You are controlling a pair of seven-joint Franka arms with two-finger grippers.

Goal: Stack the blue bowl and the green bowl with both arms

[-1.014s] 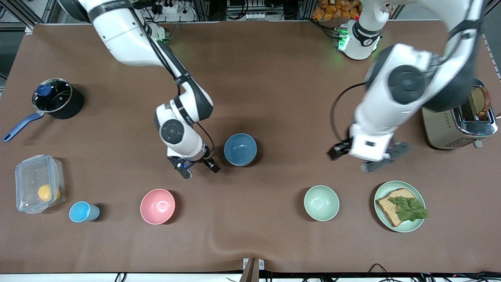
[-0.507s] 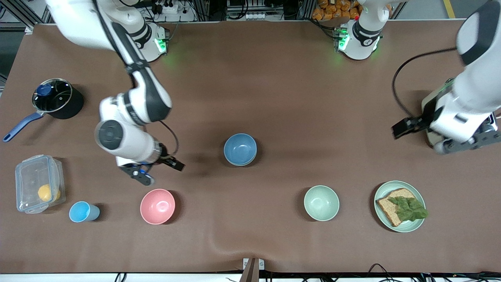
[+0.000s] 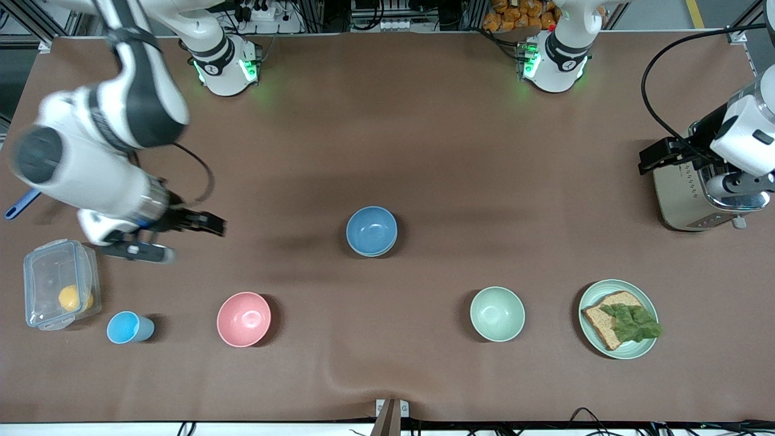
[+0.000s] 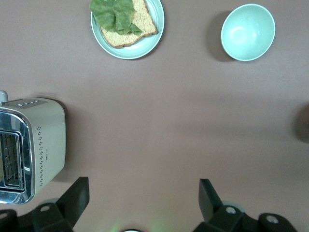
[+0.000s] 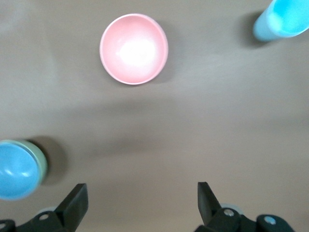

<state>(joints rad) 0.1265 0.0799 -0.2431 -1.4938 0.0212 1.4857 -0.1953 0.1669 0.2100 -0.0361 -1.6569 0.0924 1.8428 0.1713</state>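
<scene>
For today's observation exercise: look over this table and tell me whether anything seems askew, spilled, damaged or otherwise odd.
Nothing stands out. The blue bowl sits upright inside the green bowl, whose rim just shows beneath it. The pink bowl, pale mint bowl and sandwich plate are all level, nothing spilled. Both pincers, left and right, are open and empty.

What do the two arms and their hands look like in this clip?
Both arms are glossy white with dark grey-black joint sections and round dark caps. Black cables loop along each wrist. The bases glow green. The right hand and the left hand are dark, with two black fingers each.
</scene>
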